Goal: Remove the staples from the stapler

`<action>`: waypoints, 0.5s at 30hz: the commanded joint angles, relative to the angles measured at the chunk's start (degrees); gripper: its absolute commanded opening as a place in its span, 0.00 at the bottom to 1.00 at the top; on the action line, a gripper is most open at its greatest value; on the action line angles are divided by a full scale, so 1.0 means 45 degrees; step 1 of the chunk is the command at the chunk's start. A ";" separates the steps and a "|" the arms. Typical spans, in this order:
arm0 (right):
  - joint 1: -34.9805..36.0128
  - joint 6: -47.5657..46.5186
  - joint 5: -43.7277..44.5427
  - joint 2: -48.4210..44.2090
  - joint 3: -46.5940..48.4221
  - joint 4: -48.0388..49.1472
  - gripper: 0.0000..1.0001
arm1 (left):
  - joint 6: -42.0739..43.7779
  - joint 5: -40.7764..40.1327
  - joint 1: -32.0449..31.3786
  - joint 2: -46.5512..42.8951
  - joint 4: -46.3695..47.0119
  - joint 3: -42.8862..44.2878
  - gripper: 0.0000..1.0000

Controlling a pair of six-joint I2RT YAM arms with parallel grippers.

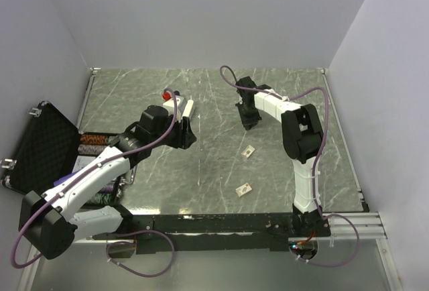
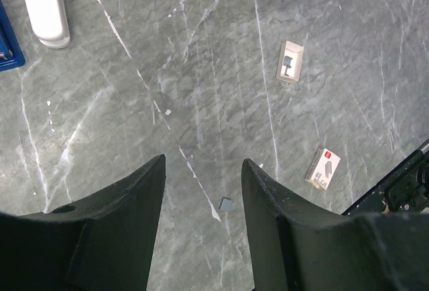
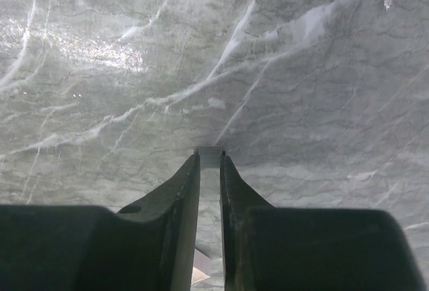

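Observation:
My right gripper (image 1: 249, 122) hangs low over the middle of the table, and its jaws are closed on the staples (image 3: 210, 151), a tiny silvery strip pinched at the fingertips (image 3: 194, 170). My left gripper (image 2: 203, 163) is open and empty, above bare table to the left (image 1: 186, 137). The stapler is the white rounded bar at the upper left of the left wrist view. In the top view it shows just behind my left gripper.
The white stapler lies beside my left gripper, with a red-and-white item (image 1: 167, 94) behind it. Two small whitish cards (image 1: 249, 151) (image 1: 243, 188) lie near the front middle. An open black case (image 1: 40, 145) stands at the left. A tiny grey square (image 2: 226, 204) lies between my left fingers.

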 commanded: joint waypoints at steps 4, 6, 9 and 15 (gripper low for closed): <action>0.0203 0.0102 0.0417 -0.0772 0.0077 -0.0344 0.13 | -0.0145 0.0224 0.0063 -0.0088 0.0473 -0.0034 0.54; 0.0340 0.0141 0.0514 -0.1103 -0.0001 -0.0442 0.13 | -0.0145 0.0224 0.0063 -0.0127 0.0473 -0.0034 0.54; 0.0516 0.0258 0.0573 -0.1825 -0.0352 -0.0462 0.13 | -0.0145 0.0224 0.0063 -0.0127 0.0473 -0.0034 0.54; 0.1101 0.0356 0.0593 -0.3699 -0.1698 -0.0443 0.13 | -0.0164 0.0224 0.0083 -0.0205 0.0473 -0.0034 0.54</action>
